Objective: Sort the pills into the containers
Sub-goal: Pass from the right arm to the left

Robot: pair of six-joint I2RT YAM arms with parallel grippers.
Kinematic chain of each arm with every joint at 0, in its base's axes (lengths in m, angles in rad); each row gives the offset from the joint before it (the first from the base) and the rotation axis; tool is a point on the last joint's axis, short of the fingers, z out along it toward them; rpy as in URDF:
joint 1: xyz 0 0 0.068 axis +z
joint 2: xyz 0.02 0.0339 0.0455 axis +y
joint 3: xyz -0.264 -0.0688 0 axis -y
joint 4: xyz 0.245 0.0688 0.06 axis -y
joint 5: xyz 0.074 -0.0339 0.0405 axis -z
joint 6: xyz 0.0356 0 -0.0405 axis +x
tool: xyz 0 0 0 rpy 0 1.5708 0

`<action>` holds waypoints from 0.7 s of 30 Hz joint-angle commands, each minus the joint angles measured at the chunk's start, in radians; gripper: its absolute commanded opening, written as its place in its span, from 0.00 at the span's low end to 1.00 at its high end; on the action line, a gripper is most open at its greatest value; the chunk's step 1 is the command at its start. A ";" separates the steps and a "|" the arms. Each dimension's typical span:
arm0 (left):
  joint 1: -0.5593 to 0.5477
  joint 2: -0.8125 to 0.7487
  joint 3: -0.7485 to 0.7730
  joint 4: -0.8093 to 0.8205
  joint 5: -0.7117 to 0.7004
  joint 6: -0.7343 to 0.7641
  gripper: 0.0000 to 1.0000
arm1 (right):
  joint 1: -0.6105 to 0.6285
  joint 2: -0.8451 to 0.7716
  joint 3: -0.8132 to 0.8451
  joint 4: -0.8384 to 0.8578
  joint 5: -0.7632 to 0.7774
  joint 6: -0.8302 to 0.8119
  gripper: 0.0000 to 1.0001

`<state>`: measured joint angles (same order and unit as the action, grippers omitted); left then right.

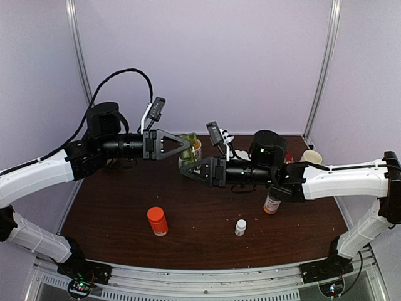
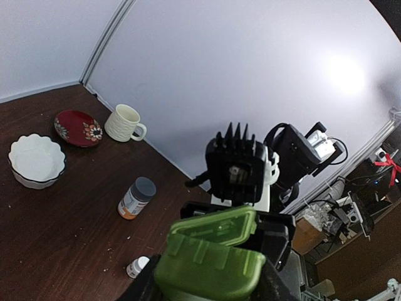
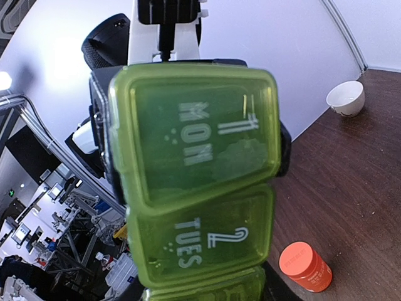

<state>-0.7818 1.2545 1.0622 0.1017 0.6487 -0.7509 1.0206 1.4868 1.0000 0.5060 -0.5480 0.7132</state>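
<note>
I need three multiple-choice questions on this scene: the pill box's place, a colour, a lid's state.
1. Where is the green pill box? A. flat on the table B. raised in the air C. in a bowl
2. The cap of the orange bottle is: A. white B. orange C. black
3. The MON lid is: A. lifted open B. shut flat C. torn off
Key: 1 B, the tabletop lies far beneath it; 2 B, cap matches body; 3 A, it tilts up over the TUES lid.
</note>
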 commanded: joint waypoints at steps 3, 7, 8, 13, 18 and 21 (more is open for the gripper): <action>-0.002 -0.004 0.035 -0.061 -0.046 0.044 0.33 | -0.001 -0.037 0.034 -0.052 0.037 -0.053 0.41; -0.002 0.001 0.035 -0.066 -0.046 0.043 0.29 | -0.002 -0.051 0.014 -0.045 0.053 -0.054 0.58; -0.002 -0.001 0.035 -0.068 -0.048 0.042 0.29 | -0.002 -0.057 0.011 -0.045 0.059 -0.056 0.60; -0.002 -0.001 0.035 -0.067 -0.043 0.042 0.29 | -0.003 -0.082 -0.002 -0.058 0.085 -0.069 0.75; -0.001 0.001 0.035 -0.058 -0.029 0.033 0.29 | -0.009 -0.131 -0.028 -0.087 0.182 -0.083 0.66; -0.002 0.005 0.036 -0.046 -0.016 0.022 0.29 | -0.010 -0.140 -0.020 -0.138 0.228 -0.101 0.55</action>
<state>-0.7830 1.2556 1.0737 0.0200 0.6136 -0.7273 1.0183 1.3853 0.9836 0.4137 -0.4164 0.6380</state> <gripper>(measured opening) 0.417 0.605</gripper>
